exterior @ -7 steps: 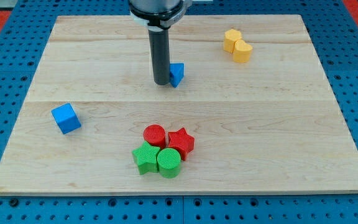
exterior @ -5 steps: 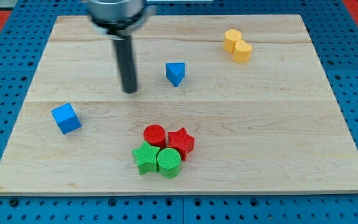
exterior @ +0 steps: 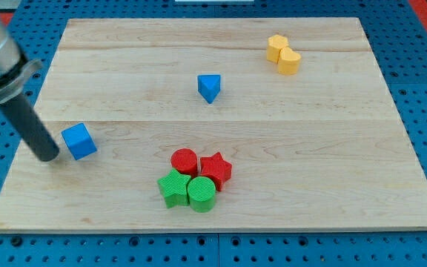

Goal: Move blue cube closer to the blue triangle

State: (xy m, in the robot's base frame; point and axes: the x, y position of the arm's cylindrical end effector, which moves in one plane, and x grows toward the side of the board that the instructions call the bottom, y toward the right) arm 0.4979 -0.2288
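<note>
The blue cube [exterior: 78,141] lies on the wooden board at the view's left. The blue triangle [exterior: 209,87] lies near the board's middle, toward the view's top, well apart from the cube. My tip [exterior: 47,156] is down on the board just left of the blue cube, a small gap or light contact between them; I cannot tell which. The rod slants up to the view's upper left.
A red cylinder [exterior: 184,161], a red star [exterior: 216,170], a green star [exterior: 173,188] and a green cylinder [exterior: 202,193] cluster at the view's bottom middle. Two yellow blocks [exterior: 283,54] sit at the upper right. The board's left edge [exterior: 21,148] is close to my tip.
My tip has swept from beside the blue triangle across to the view's left and down, ending just left of the blue cube. No block has moved.
</note>
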